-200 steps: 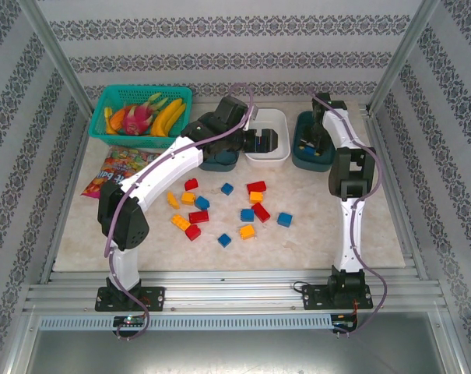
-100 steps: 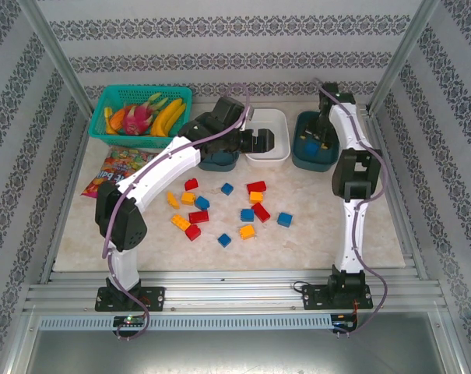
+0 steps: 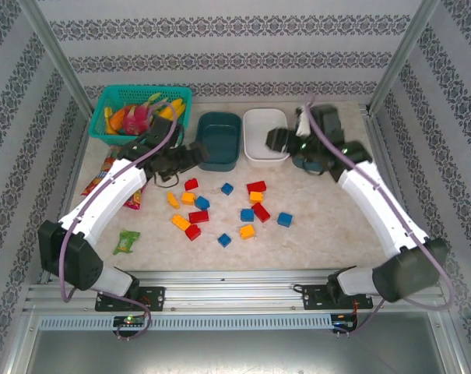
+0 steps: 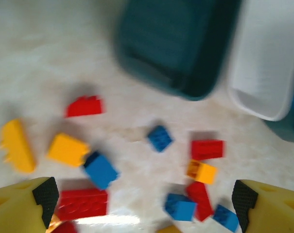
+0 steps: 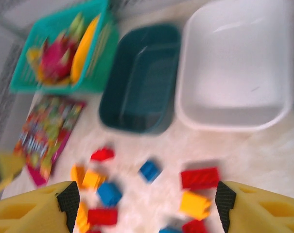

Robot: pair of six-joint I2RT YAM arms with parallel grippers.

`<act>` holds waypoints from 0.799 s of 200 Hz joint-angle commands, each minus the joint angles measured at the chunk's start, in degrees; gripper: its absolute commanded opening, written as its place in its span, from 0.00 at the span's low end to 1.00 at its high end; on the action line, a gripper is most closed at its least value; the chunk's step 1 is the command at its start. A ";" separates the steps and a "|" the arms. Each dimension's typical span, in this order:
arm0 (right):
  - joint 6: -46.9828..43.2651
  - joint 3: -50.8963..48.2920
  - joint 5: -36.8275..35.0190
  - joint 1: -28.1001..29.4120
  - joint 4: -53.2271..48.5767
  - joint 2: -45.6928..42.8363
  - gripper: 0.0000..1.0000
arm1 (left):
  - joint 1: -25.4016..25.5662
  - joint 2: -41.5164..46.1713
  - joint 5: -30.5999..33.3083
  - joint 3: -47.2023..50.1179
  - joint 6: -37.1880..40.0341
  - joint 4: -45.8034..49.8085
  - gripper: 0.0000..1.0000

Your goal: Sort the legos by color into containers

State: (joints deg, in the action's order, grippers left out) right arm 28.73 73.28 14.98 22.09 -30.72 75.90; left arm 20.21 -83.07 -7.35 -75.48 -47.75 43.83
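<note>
While both arms hang over the table, the legos lie scattered mid-table, just in front of the containers lined up along the far edge. The left gripper and right gripper are spread wide, nothing between the fingers. Choose an outlying piece, such as the blue block near the teal tub. Descend straight and close across its flat sides, though blur probably hides its exact turn.

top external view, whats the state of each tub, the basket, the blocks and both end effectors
left dark teal plastic tub: empty
white plastic tub: empty
right dark teal plastic tub: partly hidden, contents unclear
bright teal mesh basket: holds toy fruit
red, blue and yellow plastic blocks: loose on table, unsorted
left end effector: open, empty
right end effector: open, empty
</note>
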 commanded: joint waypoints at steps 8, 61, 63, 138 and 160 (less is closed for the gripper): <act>-0.90 -14.49 7.21 10.37 16.14 -4.88 0.78 | -4.48 -0.75 -0.81 6.86 -6.99 4.87 0.91; -2.30 -25.11 4.95 22.34 28.68 -5.74 0.84 | -6.84 -9.13 -0.99 8.62 -8.28 2.57 0.84; -2.24 -25.11 5.05 22.46 28.76 -5.58 0.84 | -6.98 -9.66 -0.99 8.60 -8.32 2.57 0.84; -3.51 -22.84 5.12 22.62 27.57 -2.86 0.84 | -7.90 -17.19 0.54 7.26 -6.32 1.85 0.67; -3.45 -22.78 5.27 22.10 27.09 -3.01 0.84 | -8.02 -17.81 1.77 8.36 -5.53 0.96 0.63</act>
State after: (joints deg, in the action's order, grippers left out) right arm 26.55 48.42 19.40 44.40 -4.03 72.97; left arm 12.99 -100.03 -7.88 -67.00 -54.37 45.47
